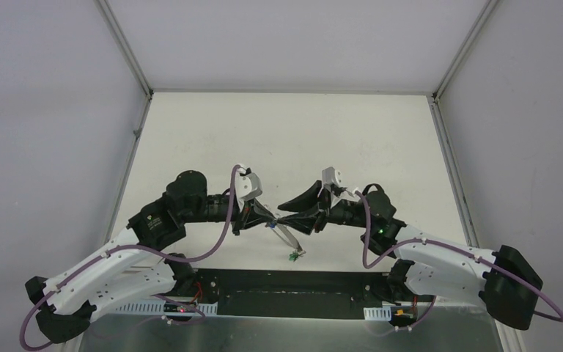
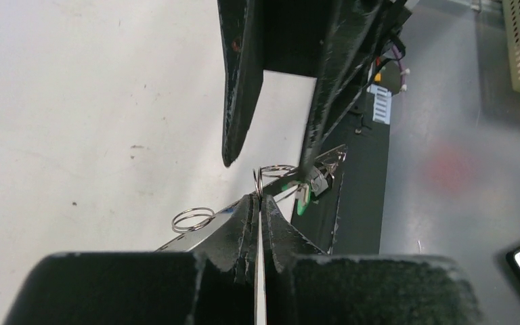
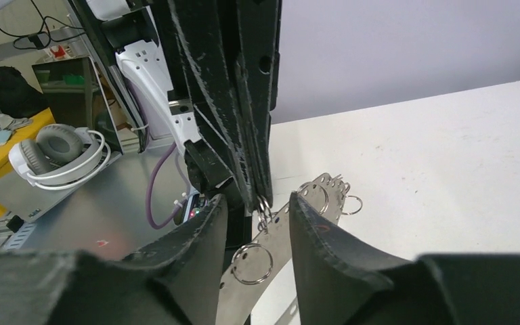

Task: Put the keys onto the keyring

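The keyring (image 3: 271, 237), a shiny silver band with little split rings (image 3: 252, 263), is held up between the two claws, over the near edge of the white table (image 1: 278, 132), about halfway along. A key with a green tag (image 2: 302, 195) sits at its low end. The left claw (image 2: 258, 198) is pinched tight on one small ring. The right claw (image 3: 258, 201) is a bit open, with one finger on each side of the band. White headphones (image 3: 57, 152) lie on a grey top beside the table.

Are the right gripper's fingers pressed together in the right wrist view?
No: the right gripper is open, and a silver split ring shows between its fingers.
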Tool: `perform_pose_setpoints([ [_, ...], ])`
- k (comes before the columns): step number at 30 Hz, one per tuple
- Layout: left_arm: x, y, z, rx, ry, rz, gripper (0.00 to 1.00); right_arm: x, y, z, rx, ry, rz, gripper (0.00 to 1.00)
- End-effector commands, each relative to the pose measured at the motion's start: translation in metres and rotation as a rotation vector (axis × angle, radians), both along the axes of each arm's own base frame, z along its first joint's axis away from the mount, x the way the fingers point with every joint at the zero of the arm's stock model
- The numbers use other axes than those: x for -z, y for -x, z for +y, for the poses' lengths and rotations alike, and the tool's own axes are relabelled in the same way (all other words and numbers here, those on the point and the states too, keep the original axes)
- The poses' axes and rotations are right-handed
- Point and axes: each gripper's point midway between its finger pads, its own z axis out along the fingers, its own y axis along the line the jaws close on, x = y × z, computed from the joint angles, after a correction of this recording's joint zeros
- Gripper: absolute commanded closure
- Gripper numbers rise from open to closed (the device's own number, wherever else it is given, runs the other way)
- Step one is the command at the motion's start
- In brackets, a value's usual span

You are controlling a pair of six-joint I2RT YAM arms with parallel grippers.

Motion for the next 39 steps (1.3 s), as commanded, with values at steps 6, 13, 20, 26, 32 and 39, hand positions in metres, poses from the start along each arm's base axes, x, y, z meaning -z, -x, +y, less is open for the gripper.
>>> perform_pose_setpoints([
  [6,-0.01,-0.01,0.009,-0.067,-0.155,0.049,1.0,-0.009,0.002,-0.009,0.023,0.033,-0.082,0.47],
  [13,-0.007,-0.011,0.018,-0.078,-0.35,0.146,1.0,-0.002,0.003,-0.009,0.007,0.094,-0.085,0.5],
  [20,-0.006,-0.011,0.025,-0.085,-0.501,0.229,1.0,-0.014,0.004,0.008,-0.059,0.065,-0.084,0.54],
  [26,-0.009,-0.007,0.024,-0.053,-0.527,0.244,1.0,-0.021,0.003,0.023,-0.106,0.016,-0.059,0.59],
  [32,-0.008,-0.004,0.023,-0.03,-0.526,0.255,1.0,-0.024,0.0,0.032,-0.124,-0.044,-0.047,0.63],
  [39,-0.006,-0.002,0.022,-0.025,-0.526,0.264,1.0,-0.025,0.002,0.04,-0.17,-0.049,-0.035,0.66],
])
